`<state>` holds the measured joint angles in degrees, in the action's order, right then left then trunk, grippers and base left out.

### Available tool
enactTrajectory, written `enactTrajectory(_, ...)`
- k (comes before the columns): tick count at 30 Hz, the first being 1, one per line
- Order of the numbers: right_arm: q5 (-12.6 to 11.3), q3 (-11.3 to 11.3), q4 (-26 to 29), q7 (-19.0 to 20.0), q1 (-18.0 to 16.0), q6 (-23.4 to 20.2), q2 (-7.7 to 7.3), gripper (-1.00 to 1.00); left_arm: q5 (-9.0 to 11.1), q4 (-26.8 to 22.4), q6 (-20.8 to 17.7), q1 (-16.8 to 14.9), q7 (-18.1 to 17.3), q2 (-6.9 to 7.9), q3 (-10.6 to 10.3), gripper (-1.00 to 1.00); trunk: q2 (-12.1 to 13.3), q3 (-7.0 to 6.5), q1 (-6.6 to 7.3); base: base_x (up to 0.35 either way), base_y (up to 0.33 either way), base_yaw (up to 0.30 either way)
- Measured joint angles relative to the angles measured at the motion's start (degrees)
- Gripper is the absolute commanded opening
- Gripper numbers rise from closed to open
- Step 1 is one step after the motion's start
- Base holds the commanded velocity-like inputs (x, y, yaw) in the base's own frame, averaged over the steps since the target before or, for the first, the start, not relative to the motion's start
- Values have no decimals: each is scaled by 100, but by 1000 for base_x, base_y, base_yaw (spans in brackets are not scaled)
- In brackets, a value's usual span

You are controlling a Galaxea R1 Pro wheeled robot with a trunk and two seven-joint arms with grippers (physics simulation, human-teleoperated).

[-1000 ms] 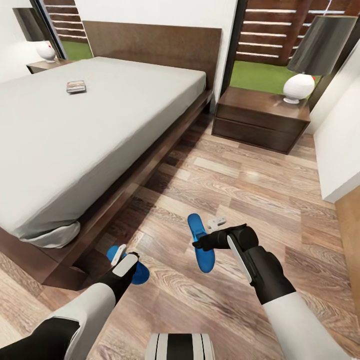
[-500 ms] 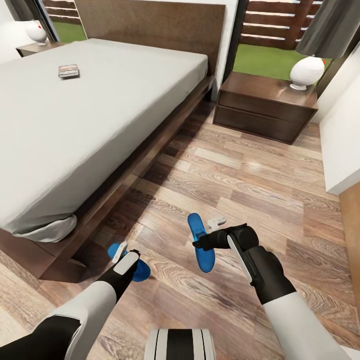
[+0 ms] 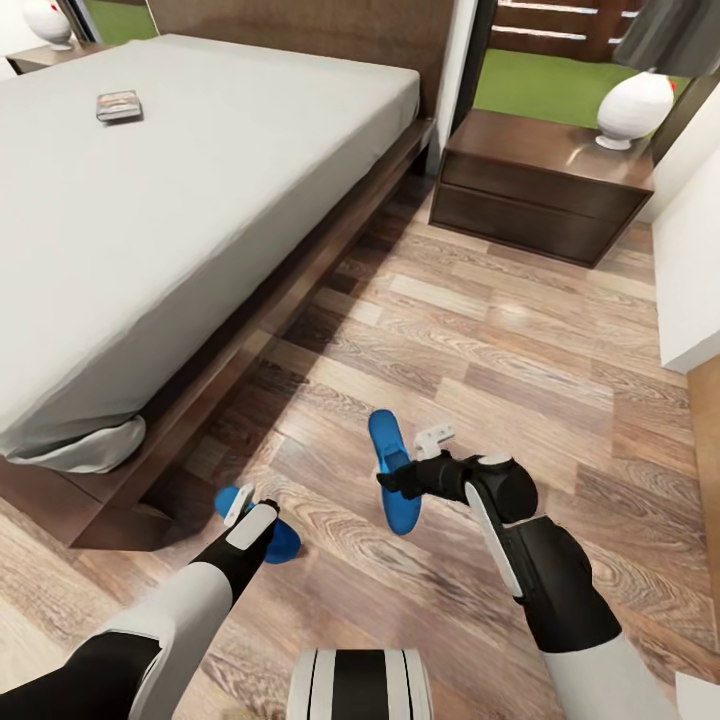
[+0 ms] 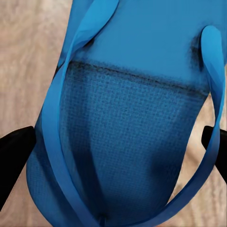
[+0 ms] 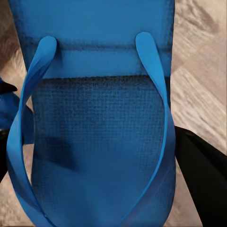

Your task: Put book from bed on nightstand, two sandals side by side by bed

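Note:
Two bright blue sandals are held over the wood floor beside the bed (image 3: 200, 200). My left gripper (image 3: 243, 512) is shut on one sandal (image 3: 275, 540) near the bed's foot corner. In the left wrist view that sandal (image 4: 127, 118) sits between black fingertips (image 4: 13, 156). My right gripper (image 3: 396, 480) is shut on the other sandal (image 3: 390, 460), which points toward the bed. The right wrist view has this sandal (image 5: 99, 142) close up, a finger (image 5: 203, 170) beside it. The book (image 3: 118, 106) lies on the mattress, far from both arms.
A white lamp (image 3: 632, 108) stands on the near nightstand. A second nightstand (image 3: 35, 55) with a lamp is beyond the bed. A white wall (image 3: 690, 260) borders the right side. Wood floor (image 3: 520, 330) stretches between bed and wall.
The head camera has tilted down, so the whole room slid up in the picture. My right arm with its sandal shifted slightly left; the left arm kept its place.

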<state>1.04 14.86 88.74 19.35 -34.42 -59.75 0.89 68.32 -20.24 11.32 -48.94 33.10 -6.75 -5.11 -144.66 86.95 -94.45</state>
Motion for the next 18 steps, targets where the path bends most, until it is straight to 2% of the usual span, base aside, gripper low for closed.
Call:
enactTrajectory(4,46,8,208,-8,161,0,29,-100,-8,0,4,1,-4,-3,0,-100,-5,98,-10,0,0,0)
enactTrajectory(18,56,52,323,-9,245,0,32,-100,13,-11,56,9,28,18,27,-100,-6,115,-10,0,0,0)
